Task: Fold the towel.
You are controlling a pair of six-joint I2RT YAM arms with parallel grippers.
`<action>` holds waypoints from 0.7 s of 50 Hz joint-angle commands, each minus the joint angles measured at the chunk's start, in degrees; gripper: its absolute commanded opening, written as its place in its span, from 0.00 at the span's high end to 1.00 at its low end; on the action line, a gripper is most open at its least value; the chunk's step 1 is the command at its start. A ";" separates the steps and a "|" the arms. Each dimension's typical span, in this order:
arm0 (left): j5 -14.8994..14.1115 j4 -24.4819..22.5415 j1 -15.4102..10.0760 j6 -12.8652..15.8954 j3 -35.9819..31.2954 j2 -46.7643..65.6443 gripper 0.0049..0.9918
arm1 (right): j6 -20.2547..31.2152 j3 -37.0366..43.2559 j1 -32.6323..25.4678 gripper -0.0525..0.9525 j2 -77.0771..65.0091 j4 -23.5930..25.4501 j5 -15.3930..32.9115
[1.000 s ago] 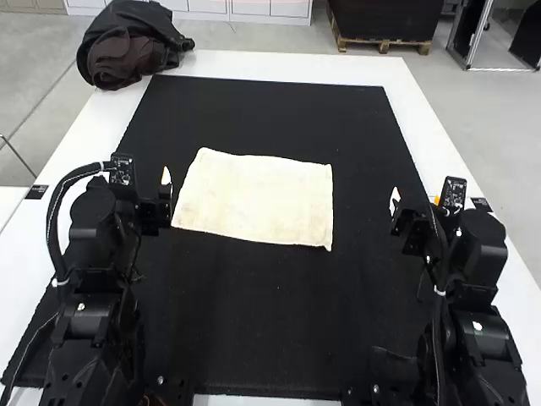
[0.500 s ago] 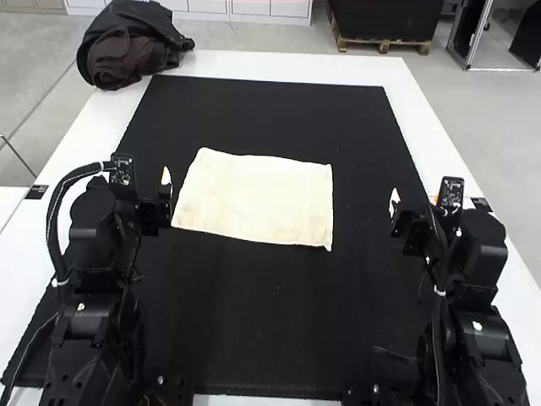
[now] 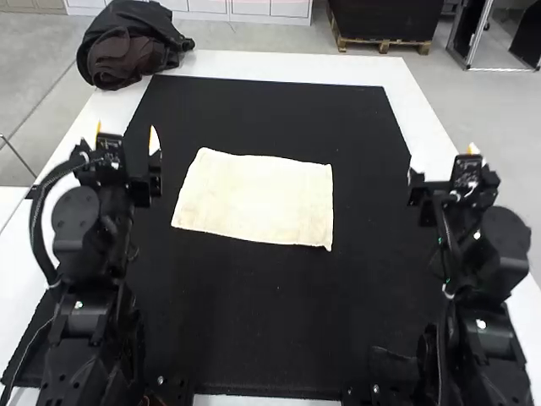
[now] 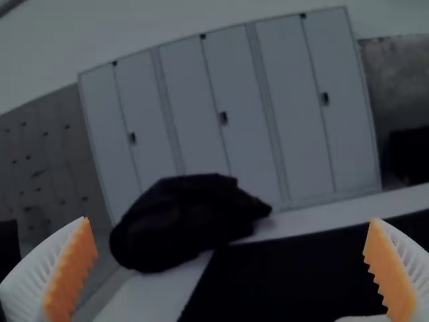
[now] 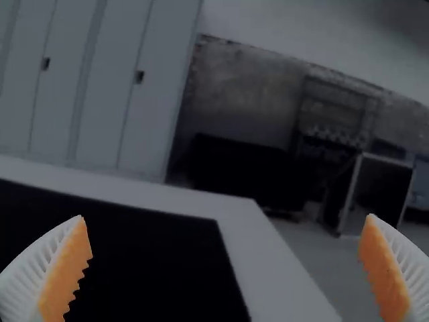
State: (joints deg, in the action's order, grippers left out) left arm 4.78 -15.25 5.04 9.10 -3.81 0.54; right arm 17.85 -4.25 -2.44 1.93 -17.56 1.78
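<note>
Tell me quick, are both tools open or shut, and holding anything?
Left tool: open, holding nothing.
Right tool: open, also empty; the towel lies flat between the arms.

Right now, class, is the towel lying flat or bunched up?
Flat: the towel lies smooth on the black mat, its four corners apart. Whether it is doubled over, I cannot tell.

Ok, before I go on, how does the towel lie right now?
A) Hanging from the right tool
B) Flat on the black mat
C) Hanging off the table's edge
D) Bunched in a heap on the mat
B: the towel lies flat on the black mat, with the left tool and the right tool both open and clear of it.
</note>
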 commanded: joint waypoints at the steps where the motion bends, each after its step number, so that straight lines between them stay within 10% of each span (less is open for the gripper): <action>1: 0.59 -0.58 0.06 1.53 -9.98 3.16 0.06 | 0.17 -12.18 -0.90 0.04 7.82 0.16 2.79; 19: 5.51 -2.33 1.11 0.92 -35.47 47.10 0.05 | -16.35 -48.04 -0.38 0.04 49.39 14.40 -2.48; 27: 4.80 9.36 0.76 -3.04 -43.73 61.43 0.04 | -20.31 -48.57 0.24 0.04 63.02 21.17 -2.92; 35: -3.19 16.48 0.67 -8.75 -44.09 68.37 0.03 | -23.47 -41.28 1.29 0.04 69.08 19.23 -6.97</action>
State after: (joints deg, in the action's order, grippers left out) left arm 6.70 -0.10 5.72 5.02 -46.68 67.46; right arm -1.06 -49.65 -2.22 69.93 3.79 -1.19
